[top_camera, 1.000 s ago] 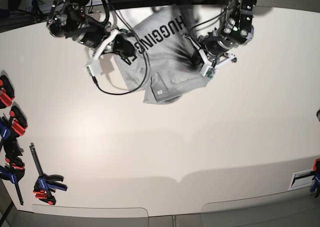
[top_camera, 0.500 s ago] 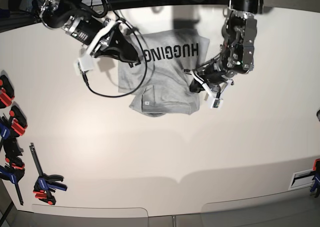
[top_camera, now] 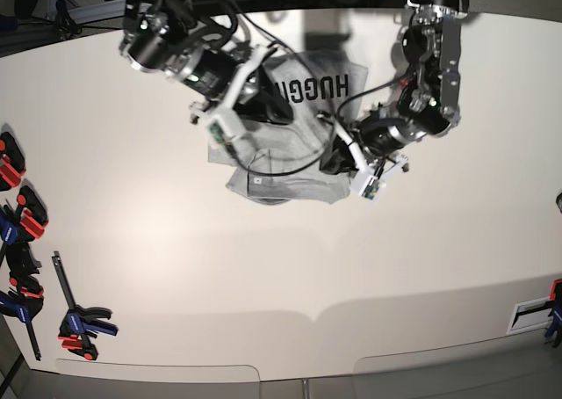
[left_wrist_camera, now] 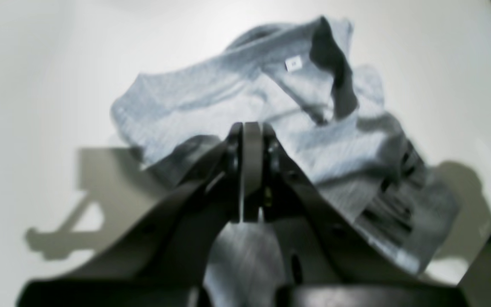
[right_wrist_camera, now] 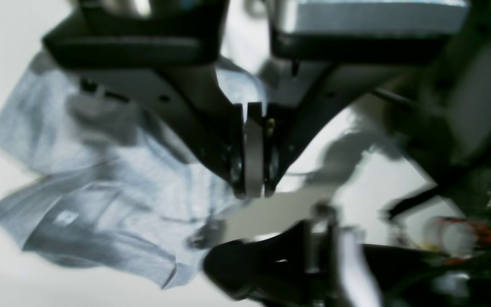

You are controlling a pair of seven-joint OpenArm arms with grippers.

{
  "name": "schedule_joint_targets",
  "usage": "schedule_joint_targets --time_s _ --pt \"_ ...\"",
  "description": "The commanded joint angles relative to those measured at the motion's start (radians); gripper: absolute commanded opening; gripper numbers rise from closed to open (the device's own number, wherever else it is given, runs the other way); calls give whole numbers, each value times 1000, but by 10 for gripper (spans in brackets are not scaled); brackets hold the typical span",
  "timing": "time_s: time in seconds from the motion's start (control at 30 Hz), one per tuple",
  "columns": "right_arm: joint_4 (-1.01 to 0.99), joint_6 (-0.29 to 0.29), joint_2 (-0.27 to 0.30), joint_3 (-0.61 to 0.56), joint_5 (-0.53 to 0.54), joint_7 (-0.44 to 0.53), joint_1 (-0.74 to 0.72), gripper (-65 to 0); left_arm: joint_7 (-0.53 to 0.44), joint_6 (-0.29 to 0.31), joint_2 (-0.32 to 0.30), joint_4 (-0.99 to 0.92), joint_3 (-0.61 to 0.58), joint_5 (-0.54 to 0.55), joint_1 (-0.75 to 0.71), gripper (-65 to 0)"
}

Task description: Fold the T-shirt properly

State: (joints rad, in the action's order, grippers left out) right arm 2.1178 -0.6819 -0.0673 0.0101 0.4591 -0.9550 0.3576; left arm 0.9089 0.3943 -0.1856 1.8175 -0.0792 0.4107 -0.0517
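On your pale tabletop (top_camera: 281, 267) the T-shirt (top_camera: 290, 166) lies bunched at twelve o'clock, long axis nine to three. Your left pincer (top_camera: 338, 157) sits at its three o'clock edge, the right pincer (top_camera: 263, 109) over its top; both look pressed together, empty.

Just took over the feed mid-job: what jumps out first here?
The crumpled grey T-shirt lies at the far middle of the white table, black lettering showing on its far part, a small tag nearer the front. Both arms crowd over it, the left end effector and right end effector both shut, neither clearly pinching cloth. Red, blue and black clamps line the base view's left edge.
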Motion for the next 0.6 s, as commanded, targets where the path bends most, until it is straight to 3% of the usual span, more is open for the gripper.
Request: schedule_joint_targets --time_s 0.0,0.17,0.23,0.3,0.43,0.57 --pt "16 27 -3 -25 -22 40 -9 -650 -19 -3 -15 36 2 -27 -4 -650" --pt "12 118 -2 -109 -175 94 -11 -650 -51 -171 -81 110 47 -247 -72 -650" --pt "-5 153 -2 -116 -217 113 -14 -650 -49 -213 -106 115 89 -285 -89 -650" --pt "-50 184 -2 -114 -236 122 -30 -650 -47 -224 -133 115 141 -287 -113 -650" --pt "-200 191 -2 -114 -247 125 -96 -650 -45 -227 -172 115 243 -272 -177 -650" --pt "-349 190 -2 -114 -248 132 -165 -650 -50 -226 -181 115 344 -162 -248 -650"
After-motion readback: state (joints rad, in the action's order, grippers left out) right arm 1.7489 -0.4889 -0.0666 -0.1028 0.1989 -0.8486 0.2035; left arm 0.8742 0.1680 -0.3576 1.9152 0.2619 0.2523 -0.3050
